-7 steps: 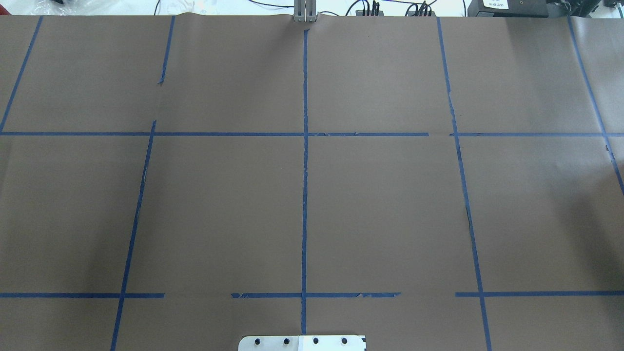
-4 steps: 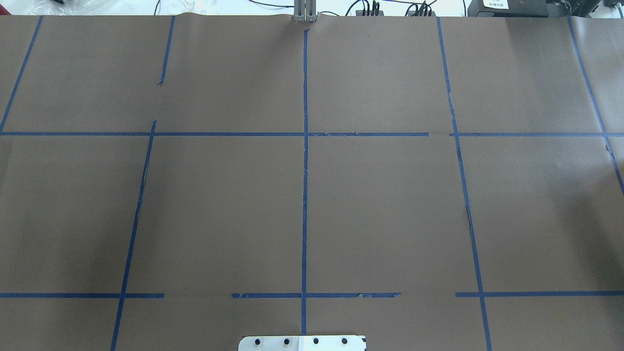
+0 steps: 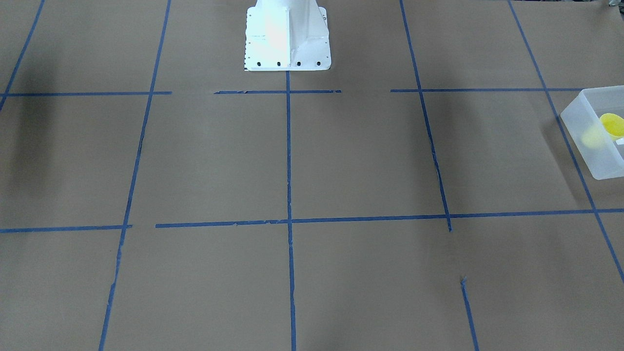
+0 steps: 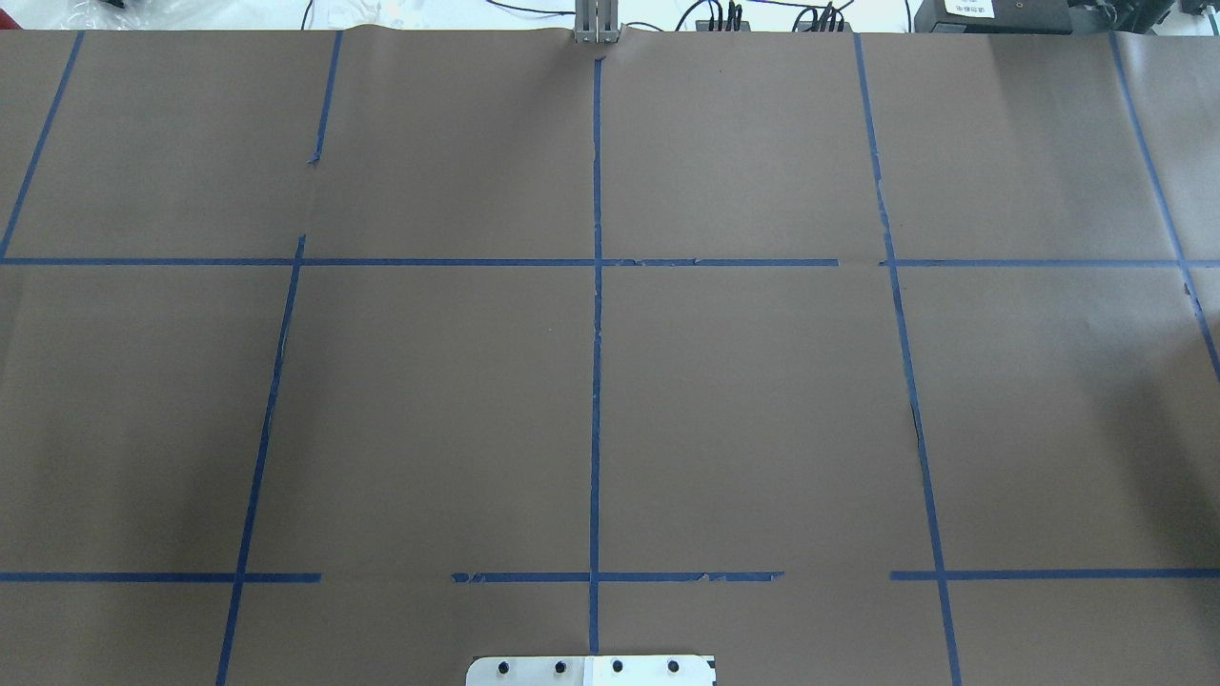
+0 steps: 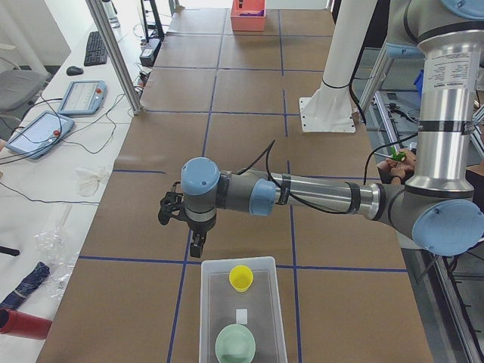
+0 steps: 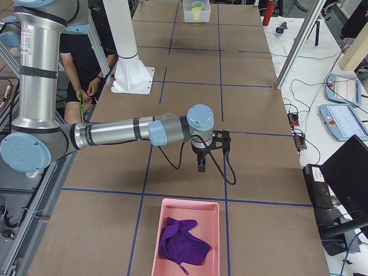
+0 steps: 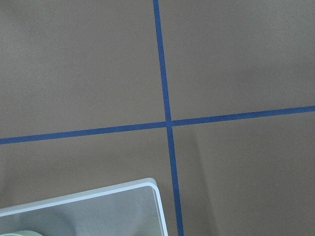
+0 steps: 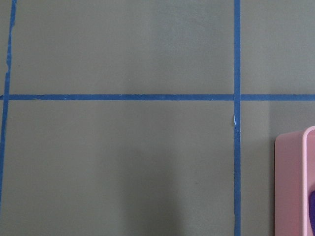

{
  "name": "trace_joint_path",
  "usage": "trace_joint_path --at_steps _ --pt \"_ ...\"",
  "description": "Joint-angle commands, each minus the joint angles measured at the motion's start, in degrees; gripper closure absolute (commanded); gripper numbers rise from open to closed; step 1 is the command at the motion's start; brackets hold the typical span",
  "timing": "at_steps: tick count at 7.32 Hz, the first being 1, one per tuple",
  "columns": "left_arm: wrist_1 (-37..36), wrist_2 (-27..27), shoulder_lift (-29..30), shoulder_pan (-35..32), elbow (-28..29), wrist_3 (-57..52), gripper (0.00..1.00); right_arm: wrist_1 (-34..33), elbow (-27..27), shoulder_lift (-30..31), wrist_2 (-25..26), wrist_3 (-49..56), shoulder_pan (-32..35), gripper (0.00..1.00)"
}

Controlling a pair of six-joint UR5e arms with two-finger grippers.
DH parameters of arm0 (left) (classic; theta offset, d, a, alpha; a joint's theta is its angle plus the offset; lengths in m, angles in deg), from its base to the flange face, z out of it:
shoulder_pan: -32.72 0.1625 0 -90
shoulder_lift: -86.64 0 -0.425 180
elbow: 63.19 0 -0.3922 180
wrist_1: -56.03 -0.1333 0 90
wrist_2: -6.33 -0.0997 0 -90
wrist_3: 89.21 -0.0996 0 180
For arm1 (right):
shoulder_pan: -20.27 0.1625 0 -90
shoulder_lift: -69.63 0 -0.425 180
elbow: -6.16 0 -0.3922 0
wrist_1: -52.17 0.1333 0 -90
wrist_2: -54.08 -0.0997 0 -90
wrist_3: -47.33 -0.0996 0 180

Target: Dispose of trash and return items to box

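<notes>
Exterior left view: surface carried box at left end. Yellow cup sat upright inside, near mint bowl. Return looked done, little apparently left! Left jaws hung just beside box, right jaws near pink bin. Cannot tell how far either was open, but both held nothing.

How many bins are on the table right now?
2. The frosted white box sits at the table's end on the robot's left, the pink bin at its right end. No others visible.

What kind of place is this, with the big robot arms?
Probably a robot testing lab: a robot arm reaches over a table marked into squares with blue tape, and control tablets lie beside it.
</notes>
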State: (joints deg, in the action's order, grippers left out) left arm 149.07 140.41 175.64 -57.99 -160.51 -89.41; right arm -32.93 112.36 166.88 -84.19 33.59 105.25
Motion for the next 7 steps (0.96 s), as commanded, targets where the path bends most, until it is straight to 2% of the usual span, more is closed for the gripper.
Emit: trace_joint_path --at_steps 1,4,7 --pt "0.0 0.0 0.0 0.0 0.2 -0.2 0.0 -0.1 -0.8 0.3 0.1 0.1 2.0 0.0" --pt "0.0 0.0 -0.7 -0.1 0.5 -0.6 0.0 0.0 -4.7 0.3 0.1 1.8 5.2 0.0" --pt "0.0 0.0 -0.7 -0.1 0.4 -0.6 0.0 0.0 -5.4 0.5 0.2 4.9 5.8 0.0"
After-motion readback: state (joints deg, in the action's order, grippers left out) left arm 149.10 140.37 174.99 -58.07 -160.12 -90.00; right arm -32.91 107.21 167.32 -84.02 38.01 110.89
